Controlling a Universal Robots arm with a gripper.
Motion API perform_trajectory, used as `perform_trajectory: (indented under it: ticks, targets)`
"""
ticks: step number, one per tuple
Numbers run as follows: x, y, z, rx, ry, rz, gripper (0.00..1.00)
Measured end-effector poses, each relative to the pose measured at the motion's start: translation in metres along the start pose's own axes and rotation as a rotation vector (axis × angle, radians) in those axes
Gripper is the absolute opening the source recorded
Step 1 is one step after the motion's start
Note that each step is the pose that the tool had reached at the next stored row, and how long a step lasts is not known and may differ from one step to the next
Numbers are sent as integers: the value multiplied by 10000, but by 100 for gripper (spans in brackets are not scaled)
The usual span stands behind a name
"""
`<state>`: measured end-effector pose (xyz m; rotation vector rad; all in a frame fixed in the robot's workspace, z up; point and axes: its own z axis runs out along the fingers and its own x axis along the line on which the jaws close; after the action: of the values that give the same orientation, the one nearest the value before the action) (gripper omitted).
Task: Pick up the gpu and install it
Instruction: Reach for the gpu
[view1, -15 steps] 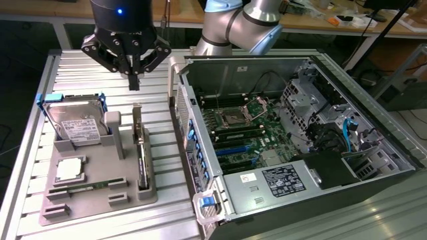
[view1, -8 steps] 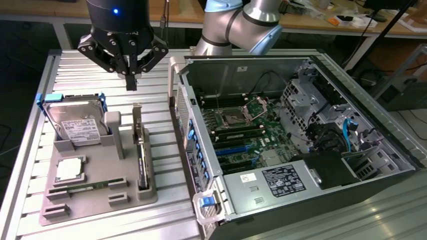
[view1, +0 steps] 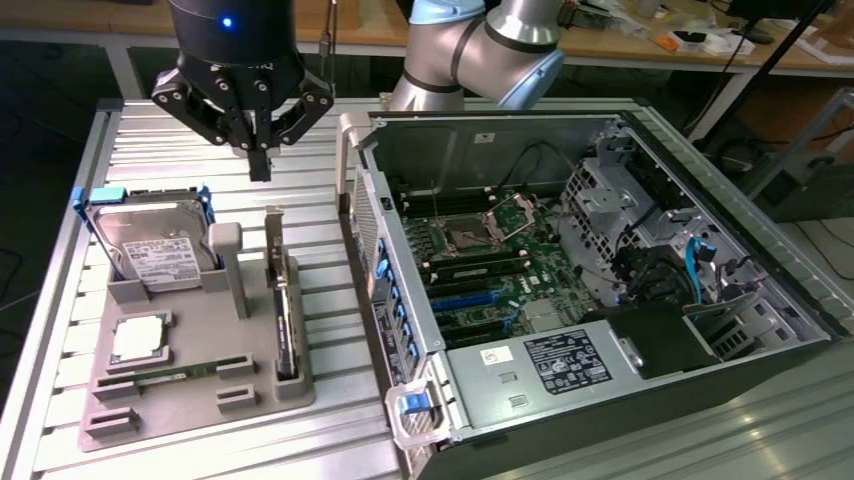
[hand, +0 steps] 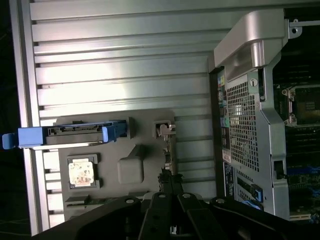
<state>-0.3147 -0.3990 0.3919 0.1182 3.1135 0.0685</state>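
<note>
Table (view1: 160, 130): ribbed metal slats, carries everything. On the ext. view's right sits the open PC case (view1: 641, 410), side panel off, mobo (view1: 494, 260) exposed. No card is seated in the expansion slots, as far as the ext. view shows.

On the ext. view's left is a grey holder tray (view1: 180, 405) w/ spare parts. HDD (view1: 160, 250) stands in its blue caddy at the far end, CPU (view1: 140, 340) lies flat, RAM stick (view1: 174, 373) is nearer the front.

The gpu (view1: 282, 300) stands on edge in a slot along the tray side nearest the case, silver bracket at the far end. From the wrist cam it shows edge-on (hand: 167, 142).

End effector (view1: 260, 162) hangs above the tray's far end, roughly in line w/ the gpu's bracket end, not touching it. The fingers are pressed together w/ nothing between them, and in the wrist view (hand: 169, 184) they line up over the card.

Progress is v. early. The gpu isn't gripped or lifted, so both the pick and the install are left to do.
</note>
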Motion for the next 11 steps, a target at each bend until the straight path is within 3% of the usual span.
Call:
perform_trajectory:
  ticks: [11]
  targets:
    - [-3,-36,-2,0,0,1,11]
